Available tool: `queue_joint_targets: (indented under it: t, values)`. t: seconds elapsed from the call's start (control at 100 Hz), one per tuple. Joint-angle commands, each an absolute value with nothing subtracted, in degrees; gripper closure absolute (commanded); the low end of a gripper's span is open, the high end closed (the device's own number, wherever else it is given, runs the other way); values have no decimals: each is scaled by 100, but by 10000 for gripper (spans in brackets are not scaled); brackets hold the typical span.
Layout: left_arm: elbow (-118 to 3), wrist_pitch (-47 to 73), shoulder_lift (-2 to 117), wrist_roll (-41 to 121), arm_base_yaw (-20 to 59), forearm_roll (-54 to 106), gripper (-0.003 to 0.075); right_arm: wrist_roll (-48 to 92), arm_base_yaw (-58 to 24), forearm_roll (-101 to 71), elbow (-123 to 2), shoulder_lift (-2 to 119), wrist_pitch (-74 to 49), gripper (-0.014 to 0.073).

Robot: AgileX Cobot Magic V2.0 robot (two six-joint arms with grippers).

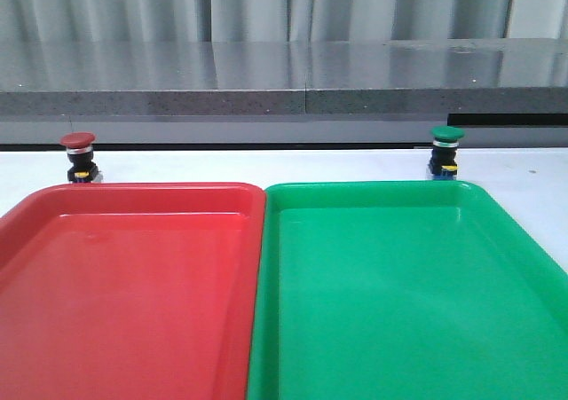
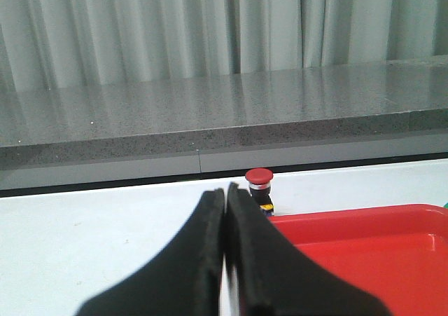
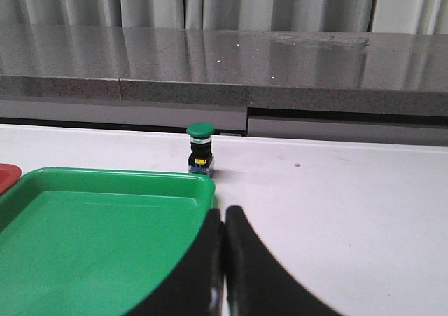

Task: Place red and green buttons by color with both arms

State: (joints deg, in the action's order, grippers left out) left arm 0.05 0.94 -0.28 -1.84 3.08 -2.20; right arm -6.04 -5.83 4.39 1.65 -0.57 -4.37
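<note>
The red button (image 1: 78,158) stands upright on the white table just behind the red tray's far left corner; it also shows in the left wrist view (image 2: 260,183). The green button (image 1: 445,152) stands upright behind the green tray's far right corner, and shows in the right wrist view (image 3: 200,146). My left gripper (image 2: 225,191) is shut and empty, well short of the red button. My right gripper (image 3: 224,212) is shut and empty, near the green tray's corner, short of the green button. Neither gripper shows in the front view.
A red tray (image 1: 53,207) on the left and a green tray (image 1: 497,214) on the right lie side by side, touching, filling the near table. A grey stone ledge (image 1: 284,90) runs behind the buttons, with curtains beyond.
</note>
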Motion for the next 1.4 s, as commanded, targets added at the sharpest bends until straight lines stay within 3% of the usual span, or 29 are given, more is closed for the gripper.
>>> queue_joint_targets:
  t: [0.0, 0.55, 0.86, 1.15, 1.39]
  values:
    - [148, -409, -217, -217, 273, -177, 739, -578, -565, 434, 75, -176, 0, 660]
    - [-112, -197, -167, -217, 273, 83, 739, -578, -565, 434, 75, -176, 0, 660]
    - [-1578, 1063, 860, -221, 273, 351, 739, -578, -565, 434, 75, -176, 0, 660]
    - [-3460, 3035, 2494, -221, 273, 483, 739, -578, -565, 434, 75, -176, 0, 660]
    - [-4224, 3361, 3314, -221, 273, 508, 739, -578, -565, 434, 75, -176, 0, 660]
